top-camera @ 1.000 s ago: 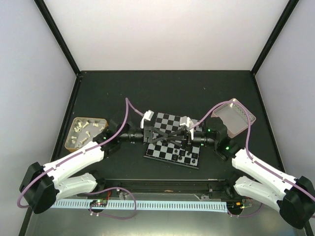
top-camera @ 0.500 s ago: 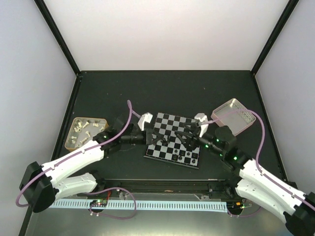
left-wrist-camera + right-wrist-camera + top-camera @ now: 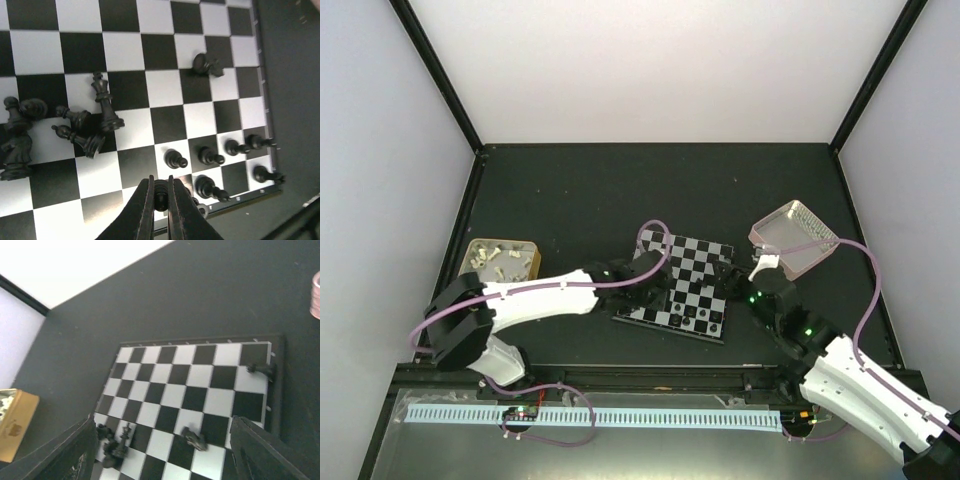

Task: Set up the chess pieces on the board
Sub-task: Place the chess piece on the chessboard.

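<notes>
The board of black and pale checks lies mid-table, also in the top view as the board. My left gripper is shut on a black chess piece above the board's near edge. Beside it, several pawns stand in two short rows by the corner. Several more pieces lie or lean in a heap at the left, and one piece lies alone. My right gripper hangs open over the board's right side, its fingers wide apart with nothing between them.
A tan tray with white pieces stands left of the board. A pink-rimmed metal tray stands at the back right. Black frame posts bound the dark table. A white cable duct runs along the near edge.
My right gripper has opened and drawn back from the board's near squares toward the right. My left arm has swung farther over the board, still shut on its piece.
</notes>
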Controlling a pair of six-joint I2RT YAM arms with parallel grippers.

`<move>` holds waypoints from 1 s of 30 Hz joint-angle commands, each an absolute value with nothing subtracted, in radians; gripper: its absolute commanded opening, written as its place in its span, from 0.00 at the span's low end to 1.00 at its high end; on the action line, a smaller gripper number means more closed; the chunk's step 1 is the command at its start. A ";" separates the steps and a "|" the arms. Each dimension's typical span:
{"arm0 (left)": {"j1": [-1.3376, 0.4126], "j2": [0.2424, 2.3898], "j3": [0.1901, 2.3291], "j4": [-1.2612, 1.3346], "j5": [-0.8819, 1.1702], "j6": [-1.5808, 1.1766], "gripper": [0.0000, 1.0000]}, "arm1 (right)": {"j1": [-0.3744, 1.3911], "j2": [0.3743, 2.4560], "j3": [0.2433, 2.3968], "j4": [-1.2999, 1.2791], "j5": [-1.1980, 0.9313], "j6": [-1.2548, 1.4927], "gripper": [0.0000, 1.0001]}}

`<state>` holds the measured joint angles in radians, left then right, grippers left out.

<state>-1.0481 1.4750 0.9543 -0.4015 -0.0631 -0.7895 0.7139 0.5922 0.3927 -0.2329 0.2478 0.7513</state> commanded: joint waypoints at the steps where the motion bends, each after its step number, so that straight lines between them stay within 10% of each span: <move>1: -1.100 1.554 1.019 -0.473 -0.205 -0.860 0.02 | 0.718 0.575 0.431 -0.365 0.306 0.842 0.74; 30: -1.098 1.671 0.976 -0.377 -0.138 -0.779 0.05 | 0.717 0.651 0.430 -0.307 0.293 0.811 0.74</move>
<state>-1.1000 1.6501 0.9768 -0.4042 -0.1394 -0.7979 0.7139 0.6472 0.4038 -0.3328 0.2676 0.8089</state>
